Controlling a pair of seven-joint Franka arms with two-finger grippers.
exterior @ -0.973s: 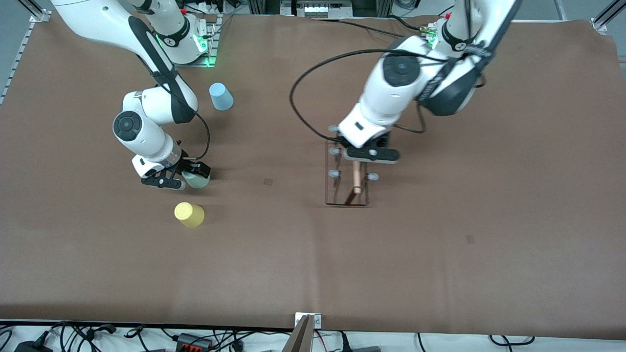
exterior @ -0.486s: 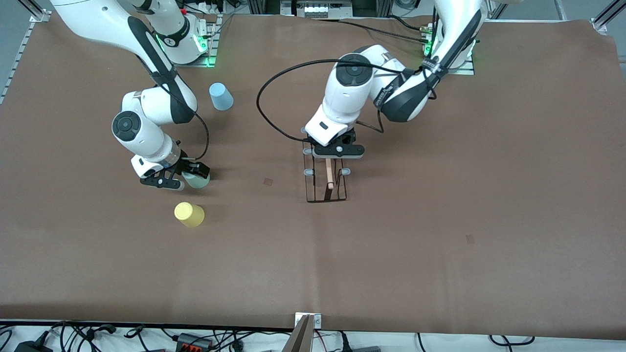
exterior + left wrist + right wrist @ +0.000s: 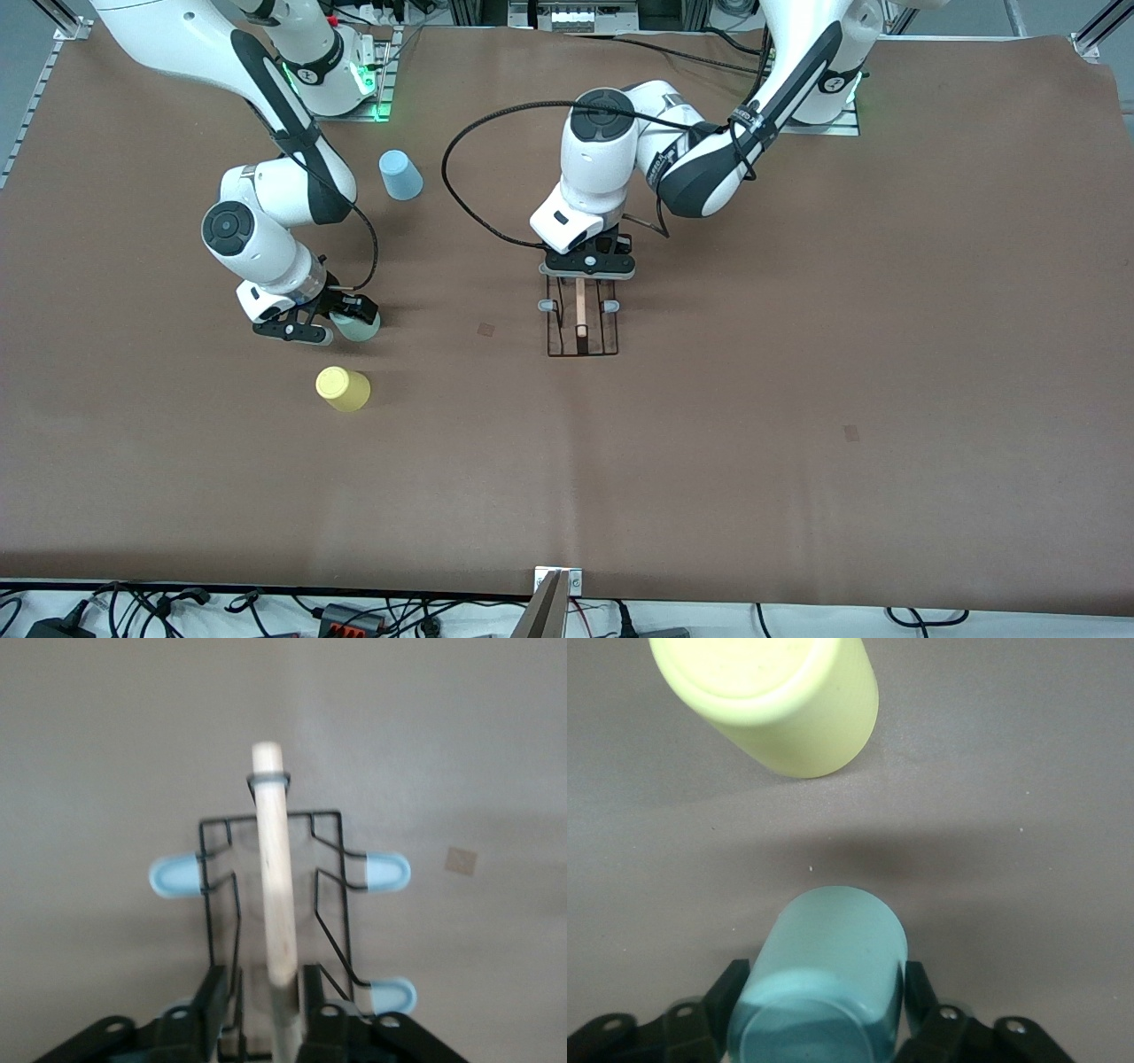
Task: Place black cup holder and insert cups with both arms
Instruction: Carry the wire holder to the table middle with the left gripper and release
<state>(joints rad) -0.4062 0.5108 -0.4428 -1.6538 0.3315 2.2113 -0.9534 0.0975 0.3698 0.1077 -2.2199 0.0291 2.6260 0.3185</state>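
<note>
The right gripper point(image 3: 325, 319) is closing on the grey-green cup point(image 3: 824, 983), the yellow cup point(image 3: 343, 389) standing near. The left gripper point(image 3: 587, 269), slightly spread, is straddling the rack's point(image 3: 581, 330) wooden rod point(image 3: 274, 895).

The right gripper point(image 3: 819, 1014) is low over the brown table point(image 3: 1028, 815), and its two black jaws stand on both sides of a pale grey-green cup point(image 3: 824, 983). The jaws are closing on the wall of this cup, but the cup is not yet gripped between them. The cup stands upside down, with its flat closed bottom up. A yellow cup point(image 3: 775, 695) is near it on the table, also upside down, and the two cups do not touch.
</note>
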